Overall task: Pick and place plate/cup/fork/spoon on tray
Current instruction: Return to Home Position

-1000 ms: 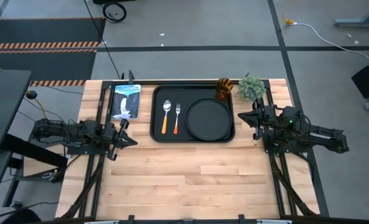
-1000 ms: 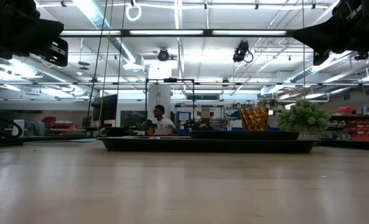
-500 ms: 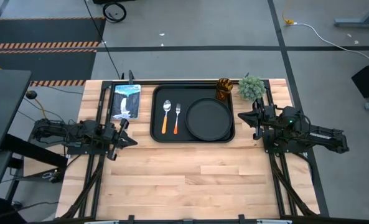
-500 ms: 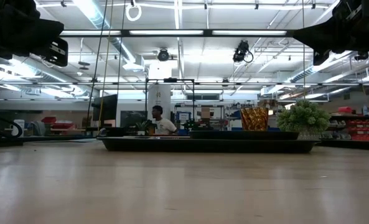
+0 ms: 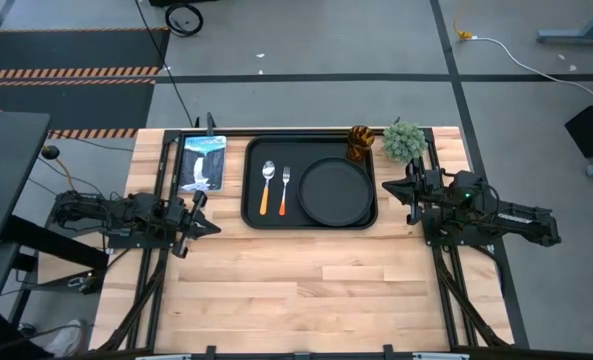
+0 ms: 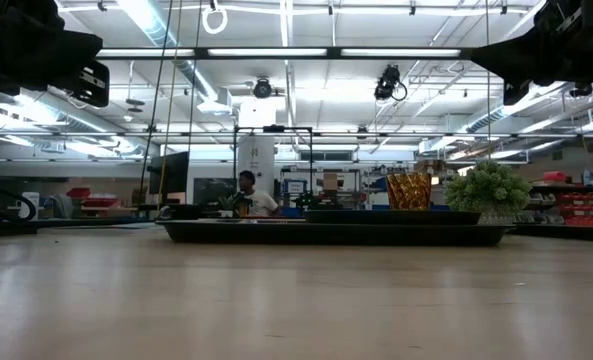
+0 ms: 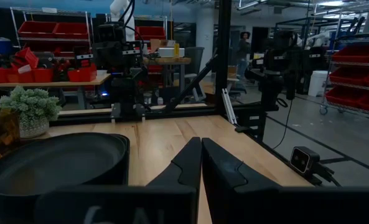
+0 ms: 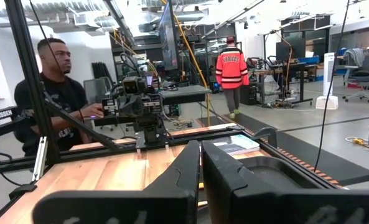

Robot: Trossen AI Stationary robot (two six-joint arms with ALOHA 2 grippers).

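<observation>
The black rectangular tray (image 5: 251,205) lies at the table's far middle. On it rest the round black plate (image 5: 333,192), the spoon (image 5: 267,186) with yellow-orange handle and the fork (image 5: 284,187) with red-orange handle. The amber cup (image 5: 360,142) stands upright at the tray's far right corner; it also shows in the low view (image 6: 409,190). My left gripper (image 5: 212,228) is shut and empty left of the tray, above the table. My right gripper (image 5: 386,186) is shut and empty right of the tray.
A small green plant (image 5: 404,141) stands right of the cup. A blue-white picture card (image 5: 202,162) lies left of the tray. The near half of the wooden table (image 5: 306,290) is bare. People show in the room beyond the table.
</observation>
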